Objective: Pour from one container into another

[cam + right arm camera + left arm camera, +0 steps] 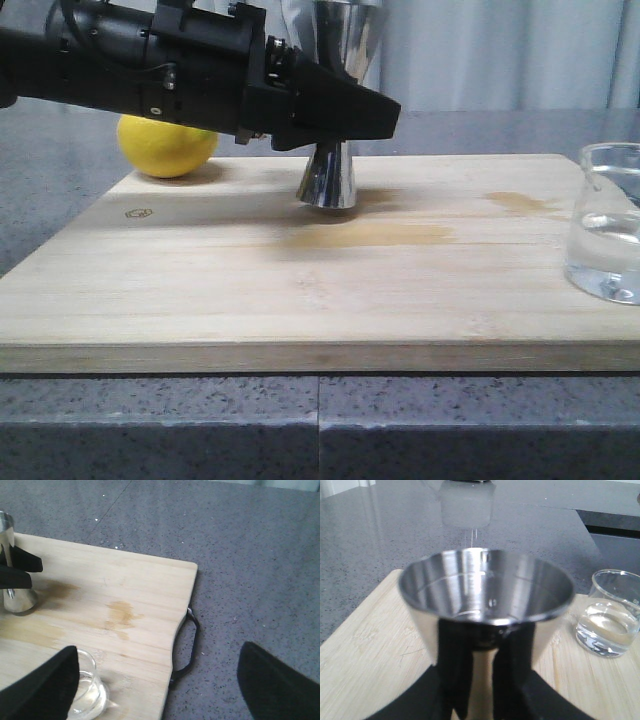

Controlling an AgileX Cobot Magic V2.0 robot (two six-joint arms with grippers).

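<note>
The steel jigger stands upright on the wooden board, a little behind its middle. My left gripper reaches in from the left and is shut on the jigger's narrow waist. In the left wrist view the open upper cup fills the middle, with a black finger on each side of the stem. The glass beaker holds clear liquid and stands at the board's right end. My right gripper hovers open over the board's right edge. One of its fingers partly hides the beaker.
A yellow lemon lies on the board's far left corner. The board has damp stains near its middle and a black loop handle at its right end. Grey speckled countertop surrounds it.
</note>
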